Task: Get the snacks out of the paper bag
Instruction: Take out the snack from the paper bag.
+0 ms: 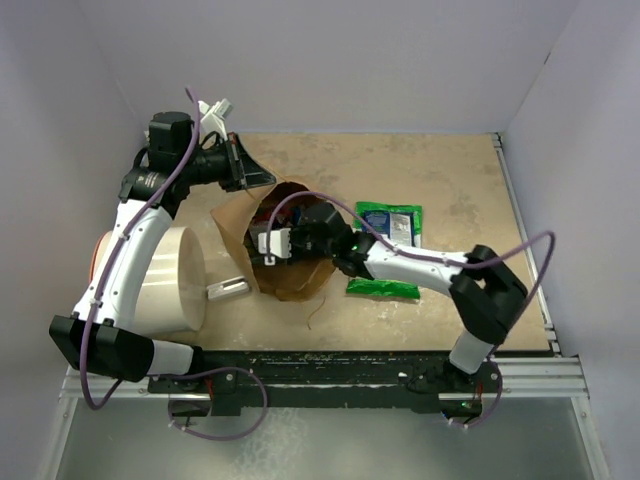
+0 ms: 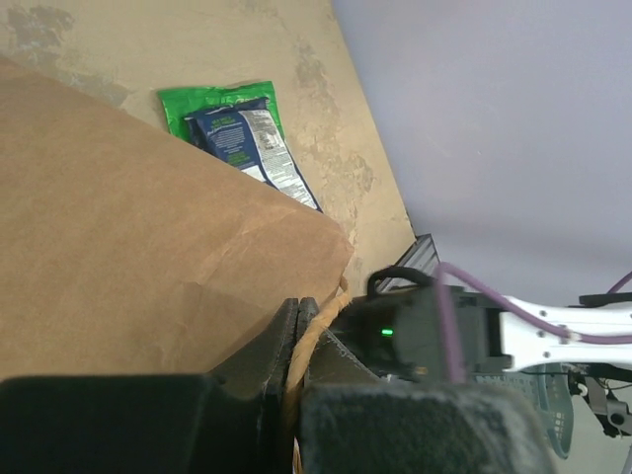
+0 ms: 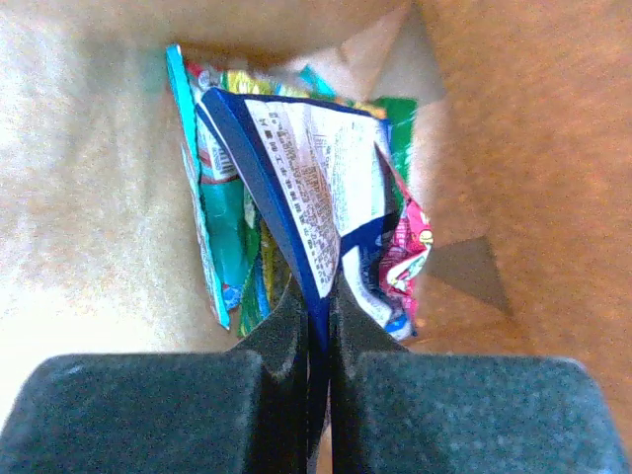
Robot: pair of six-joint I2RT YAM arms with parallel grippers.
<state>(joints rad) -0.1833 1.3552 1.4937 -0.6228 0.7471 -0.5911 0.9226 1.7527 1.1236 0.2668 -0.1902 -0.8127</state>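
Note:
The brown paper bag (image 1: 300, 282) lies in the middle of the table with its mouth open toward the right. My left gripper (image 1: 262, 180) is shut on its twisted paper handle (image 2: 314, 331) at the rim, beside the bag's creased side (image 2: 128, 227). My right gripper (image 1: 275, 243) reaches into the bag and is shut (image 3: 318, 296) on the edge of a blue snack packet (image 3: 296, 168). Teal (image 3: 212, 217), red (image 3: 407, 252) and green (image 3: 400, 114) packets lie behind it in the bag. A bright green packet (image 1: 373, 210) with a blue one (image 2: 247, 138) on it lies outside.
A large white cylinder (image 1: 165, 280) lies at the left by the left arm. A small white-grey bar (image 1: 228, 288) lies between it and the bag. Another green packet (image 1: 382, 289) lies under the right arm. Walls close the table at the back and both sides.

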